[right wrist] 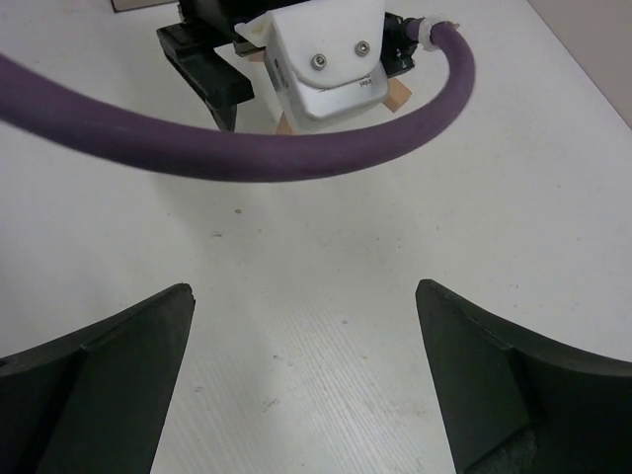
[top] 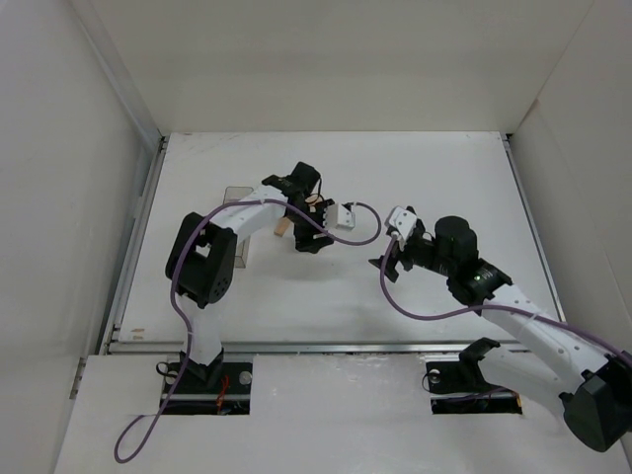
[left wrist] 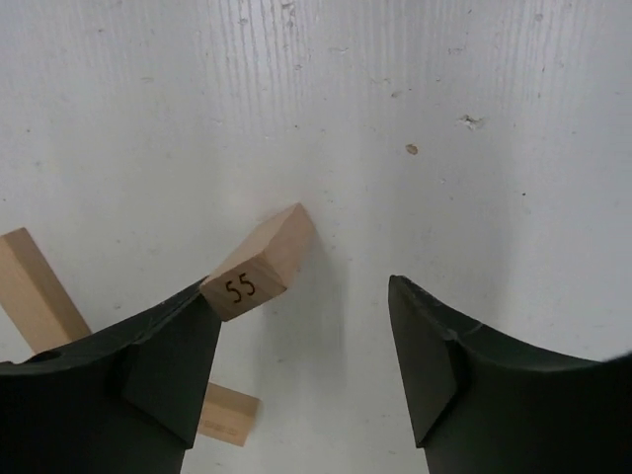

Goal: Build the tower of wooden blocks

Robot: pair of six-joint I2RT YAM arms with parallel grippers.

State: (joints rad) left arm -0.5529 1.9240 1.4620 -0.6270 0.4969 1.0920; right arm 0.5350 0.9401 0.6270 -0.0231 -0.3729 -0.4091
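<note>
Three light wooden blocks show under the left arm's camera, and by my judgement they are all there is of the wood block tower, which is not yet built. The stamped block [left wrist: 259,265], marked 55 on its end, stands on end as far as I can tell. Its long axis points up toward the hand and its lower end rests on the bench [left wrist: 444,118]. A second block [left wrist: 32,288] lies flat off to one side. A third block [left wrist: 227,415] lies flat too, partly hidden beneath a finger [left wrist: 148,365].

The left hand [left wrist: 304,286] straddles the stamped block with its jaws spread. That same finger touches, or all but touches, the stamped end, while the other finger stands apart with bare bench between. Nothing is pinched.

The right hand [right wrist: 304,291] is spread as wide as it goes and empty, well above bare bench. It faces the blocks from the far side of the left arm's camera housing [right wrist: 326,69] and purple cable [right wrist: 247,158].

The left hand is plainly the nearer. The stamped block sits off-centre, hard by one finger. I judge that any withdrawal should run straight along the block's upright axis, because a sideways drift would tip it.
</note>
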